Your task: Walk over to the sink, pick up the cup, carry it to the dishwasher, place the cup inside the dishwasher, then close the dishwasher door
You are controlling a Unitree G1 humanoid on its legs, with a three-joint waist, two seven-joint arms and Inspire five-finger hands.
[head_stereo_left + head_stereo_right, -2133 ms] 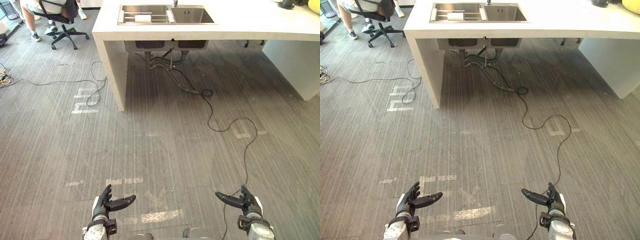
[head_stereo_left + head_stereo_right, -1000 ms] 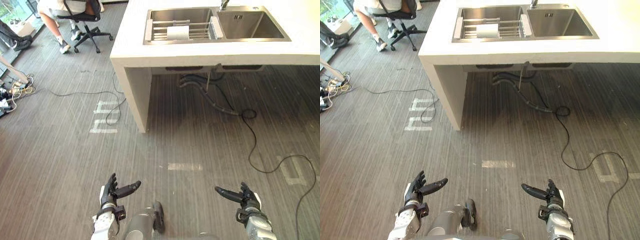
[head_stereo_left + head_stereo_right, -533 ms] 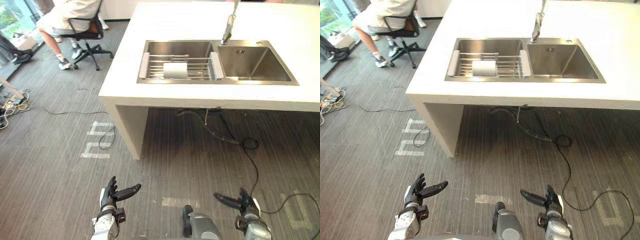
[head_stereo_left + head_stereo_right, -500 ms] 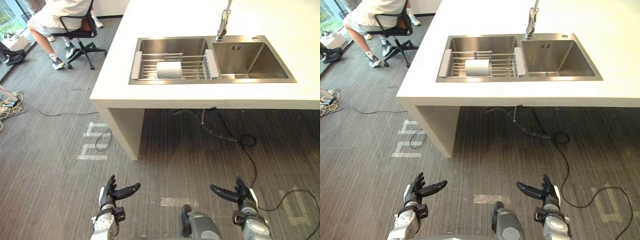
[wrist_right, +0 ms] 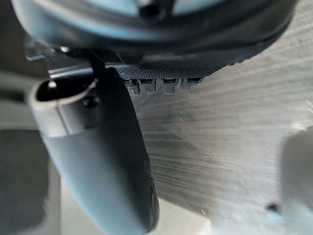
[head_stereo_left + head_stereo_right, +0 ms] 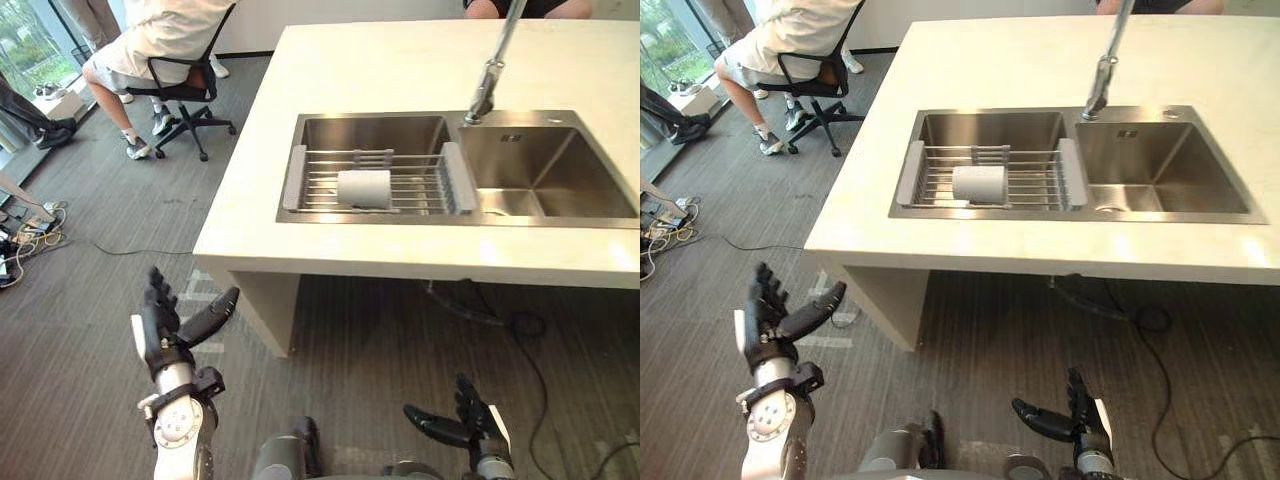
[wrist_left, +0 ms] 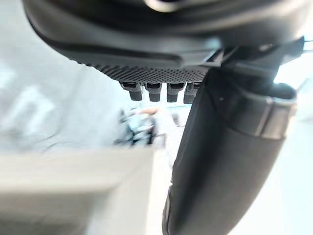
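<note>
At twelve o'clock, on the rack (image 6: 415, 190) across the sink (image 6: 560, 170), the cup (image 6: 362, 188) lies on its side as if draining, while the left hand (image 6: 160, 340) at eight o'clock and the right hand (image 6: 475, 430) at five o'clock spread wide and empty, seemingly ready to reach

The silver-grey left forearm (image 6: 182, 435) is held out forward, about level, at the robot's left side. The left hand (image 6: 160, 335) is at its end with fingers straight and pointing forward, thumb (image 6: 212, 310) angled inward (the left wrist view shows that thumb stretched out beside a row of straight fingertips). The right hand (image 6: 478, 432) hangs much lower, fingers extended and relaxed, its thumb reaching toward the left.
</note>
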